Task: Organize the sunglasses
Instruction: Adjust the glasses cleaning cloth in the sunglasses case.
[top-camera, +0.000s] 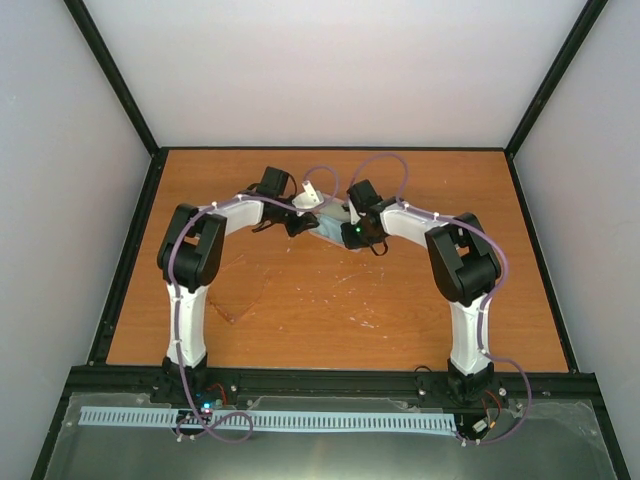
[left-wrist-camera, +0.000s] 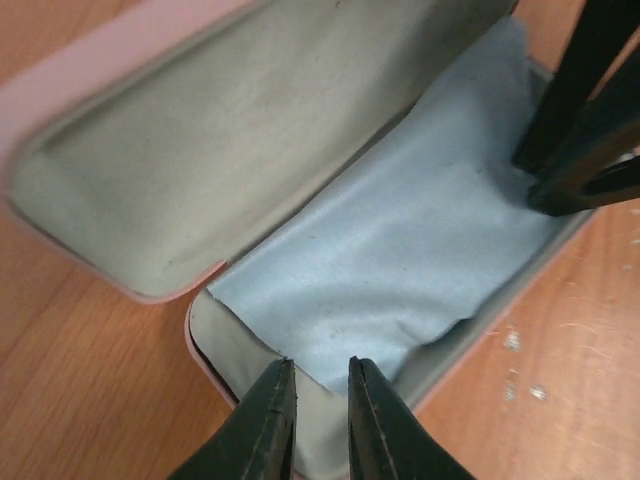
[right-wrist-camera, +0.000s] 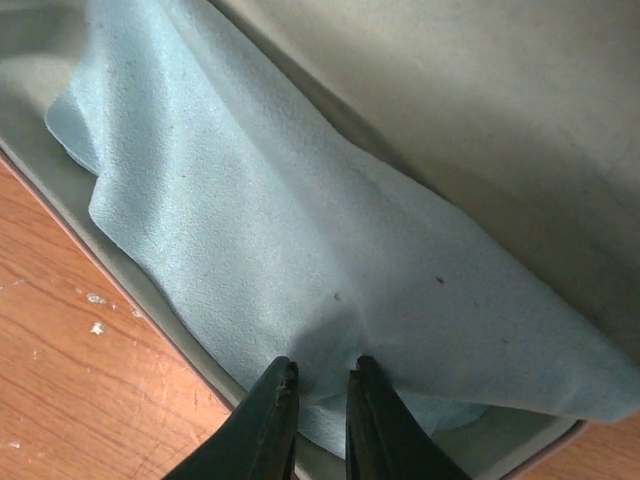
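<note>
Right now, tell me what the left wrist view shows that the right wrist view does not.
Left wrist only: the lid's rounded end, the left fingers, and the right fingers from outside, tips at the cloth. Right wrist only: the cloth puckered up at the right fingertips. Both: blue cloth lying in the grey-lined case, wood table alongside.
</note>
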